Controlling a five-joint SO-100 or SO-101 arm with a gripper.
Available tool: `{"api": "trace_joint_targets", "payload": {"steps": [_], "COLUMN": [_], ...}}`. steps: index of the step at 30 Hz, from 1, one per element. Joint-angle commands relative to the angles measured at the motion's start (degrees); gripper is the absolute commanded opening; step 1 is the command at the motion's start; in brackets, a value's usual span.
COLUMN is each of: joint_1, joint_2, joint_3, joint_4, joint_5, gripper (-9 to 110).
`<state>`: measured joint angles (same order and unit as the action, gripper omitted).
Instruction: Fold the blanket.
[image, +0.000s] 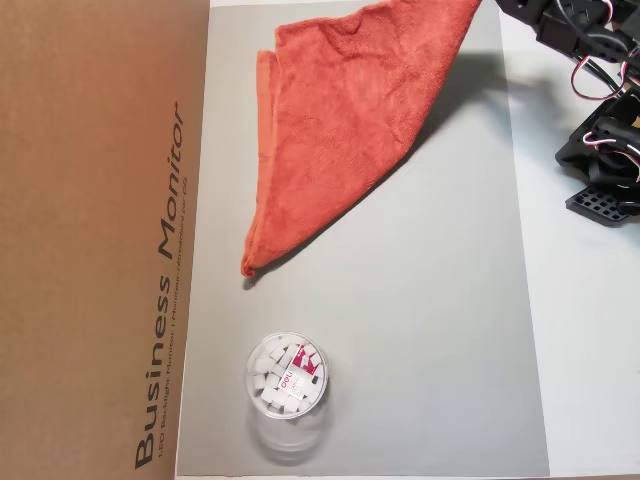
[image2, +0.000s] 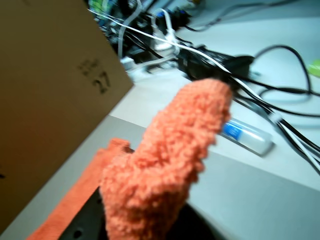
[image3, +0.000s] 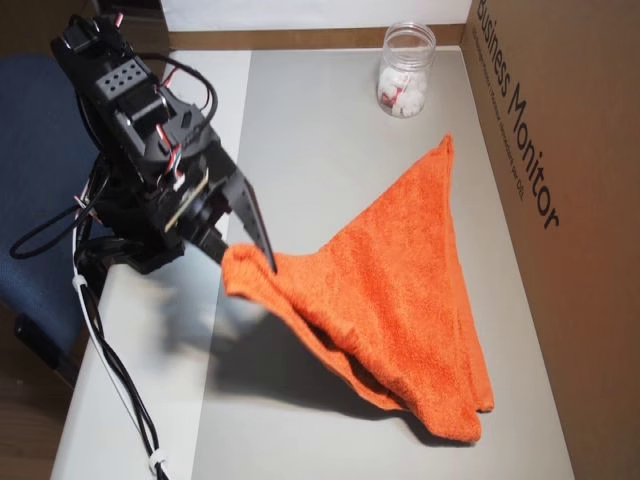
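Observation:
The blanket (image3: 400, 270) is an orange-red terry towel lying doubled in a rough triangle on the grey mat (image3: 320, 130). My gripper (image3: 250, 262) is shut on one corner of it and holds that corner raised above the mat's left side in this overhead view. The rest drapes down to the right, towards the cardboard box. In the wrist view the pinched corner of the blanket (image2: 170, 160) bulges up close to the lens and hides the fingertips. The other overhead view shows the blanket (image: 340, 120) rising to the top edge, beside the arm (image: 590, 60).
A clear jar (image: 287, 375) of white pieces (image3: 405, 75) stands on the mat near the tall cardboard box (image: 100, 240) (image3: 560, 200). Beyond the mat the wrist view shows cables (image2: 280, 95) and a small white bottle (image2: 247, 136). A blue chair (image3: 40, 150) sits behind the arm.

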<state>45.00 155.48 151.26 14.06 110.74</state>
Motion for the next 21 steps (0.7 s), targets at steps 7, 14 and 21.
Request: {"api": "trace_joint_targets", "payload": {"steps": [7,14,21], "joint_1": [-5.9,-10.5,-16.3], "joint_2": [-8.0,-15.4,-24.1], "joint_3": [-14.5,-22.7,-30.3], "joint_4": [-1.1,-1.1,-1.1], "joint_5": [-6.1,-8.0,-13.4], "gripper": [0,0,0]}}
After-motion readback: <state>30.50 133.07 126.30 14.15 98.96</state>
